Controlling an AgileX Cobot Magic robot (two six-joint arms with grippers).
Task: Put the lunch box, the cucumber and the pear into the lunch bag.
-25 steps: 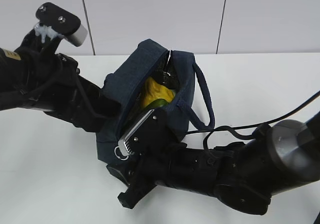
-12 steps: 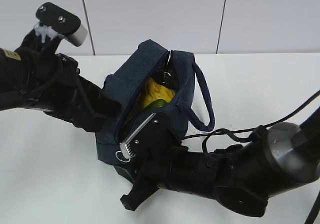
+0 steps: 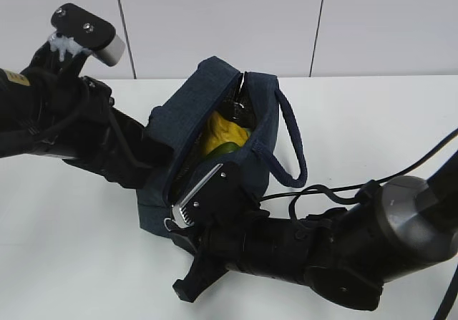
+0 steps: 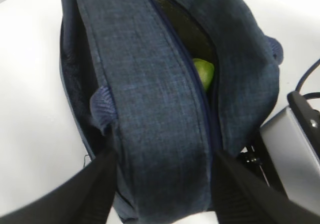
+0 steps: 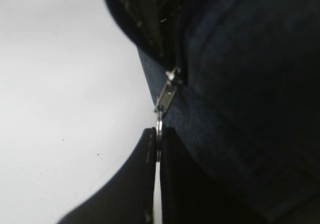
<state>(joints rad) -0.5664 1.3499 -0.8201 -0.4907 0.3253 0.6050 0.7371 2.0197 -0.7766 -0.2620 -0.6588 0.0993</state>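
The navy lunch bag (image 3: pixel 179 119) stands mid-table, its top zipper partly open. Inside show the yellow pear (image 3: pixel 222 132) and a green bit of cucumber (image 3: pixel 227 149), which also shows in the left wrist view (image 4: pixel 204 72). The lunch box is hidden. My left gripper (image 4: pixel 162 159) is clamped across the bag's left top panel (image 4: pixel 150 108); in the exterior view it shows in front of the bag's left side. My right gripper (image 3: pixel 177 216) is at the bag's near end. In the right wrist view this gripper (image 5: pixel 157 139) is shut on the silver ring pull (image 5: pixel 159 124) below the zipper slider (image 5: pixel 167 91).
A loop handle (image 3: pixel 293 148) hangs off the bag's right side. A black cable (image 3: pixel 401 173) runs over the white table (image 3: pixel 372 112) to the right arm. The left arm (image 3: pixel 71 127) lies across the table's left. A panelled wall stands close behind.
My right gripper, with the ring pull, has moved slightly down toward the table's front. The bag and the left arm have barely moved.
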